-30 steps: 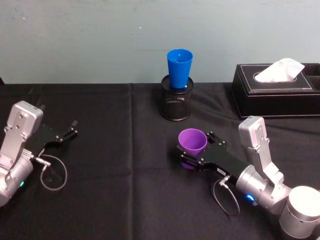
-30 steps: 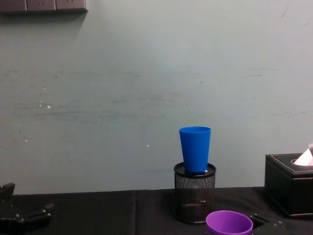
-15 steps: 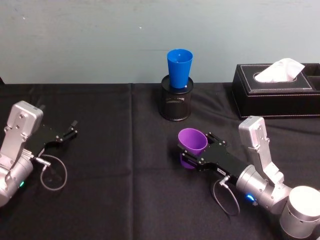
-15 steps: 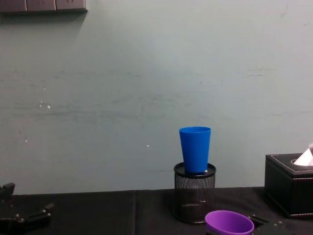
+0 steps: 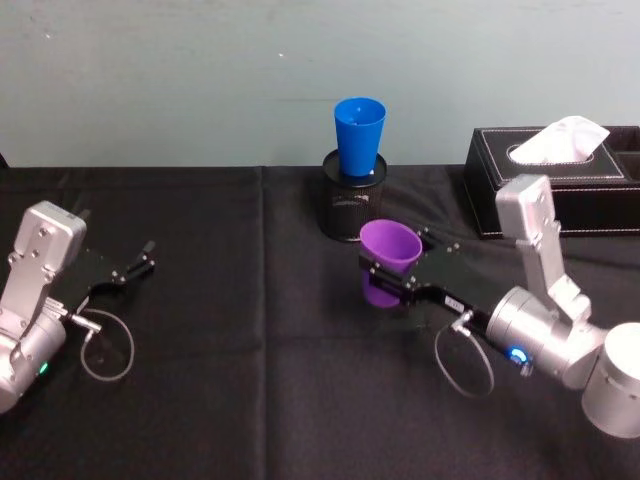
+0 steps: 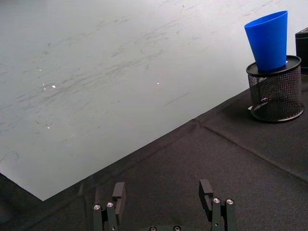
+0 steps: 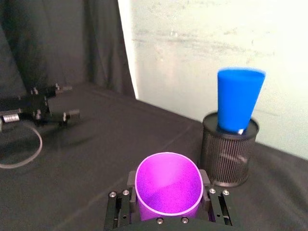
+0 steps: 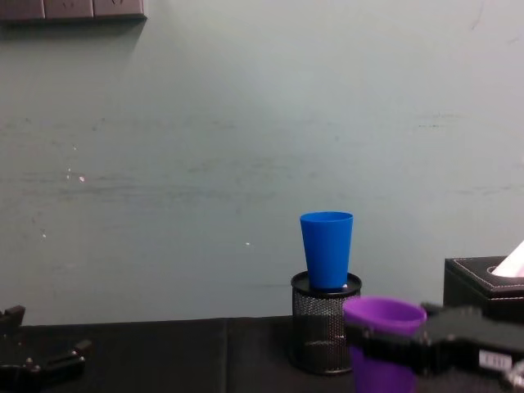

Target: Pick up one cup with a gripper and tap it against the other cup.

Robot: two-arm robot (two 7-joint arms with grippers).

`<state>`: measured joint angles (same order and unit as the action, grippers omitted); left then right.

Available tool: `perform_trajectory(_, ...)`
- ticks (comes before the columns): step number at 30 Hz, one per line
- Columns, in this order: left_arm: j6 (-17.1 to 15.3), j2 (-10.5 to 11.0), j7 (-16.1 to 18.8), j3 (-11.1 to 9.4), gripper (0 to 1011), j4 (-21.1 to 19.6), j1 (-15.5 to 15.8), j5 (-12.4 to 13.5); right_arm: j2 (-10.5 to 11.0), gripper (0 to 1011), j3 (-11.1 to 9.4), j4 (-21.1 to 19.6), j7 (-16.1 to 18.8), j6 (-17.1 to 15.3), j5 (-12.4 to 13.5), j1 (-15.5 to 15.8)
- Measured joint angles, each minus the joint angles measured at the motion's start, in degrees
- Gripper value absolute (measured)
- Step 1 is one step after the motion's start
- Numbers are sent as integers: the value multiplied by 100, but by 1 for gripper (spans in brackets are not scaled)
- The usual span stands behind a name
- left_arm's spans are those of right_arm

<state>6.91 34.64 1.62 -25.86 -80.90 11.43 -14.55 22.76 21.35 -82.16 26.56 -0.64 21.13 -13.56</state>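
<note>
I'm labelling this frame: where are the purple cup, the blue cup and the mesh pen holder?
purple cup (image 5: pixel 390 243), head view, inside its mouth.
blue cup (image 5: pixel 358 135), head view, outer side wall.
mesh pen holder (image 5: pixel 350 212), head view, front mesh wall.

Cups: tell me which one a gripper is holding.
The purple cup, clamped in the right gripper; the blue cup stands free on the black mesh pen holder. The left gripper idles open.

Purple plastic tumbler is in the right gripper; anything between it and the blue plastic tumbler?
No separate thing. But the blue plastic tumbler stands on a black wire-mesh pen holder, and the purple plastic tumbler in the right gripper hangs near the holder's rim height, so it may meet mesh first. The left gripper rests far left.
</note>
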Motion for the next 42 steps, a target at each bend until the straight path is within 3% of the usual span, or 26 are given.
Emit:
perform_trajectory(5,0,0,0,0,1000,0,0,0,165,731,-61,-506,-36,-445,122,-109)
perform_trajectory(16,0,0,0,0,1000,0,0,0,343,731,-51,-961,-111,-898,324,-277)
perform_trajectory(25,0,0,0,0,1000,0,0,0,422,731,-24,-1058,-182,-954,450,-299)
perform_trajectory(42,0,0,0,0,1000,0,0,0,414,731,-29,-1051,-181,-953,443,-299)
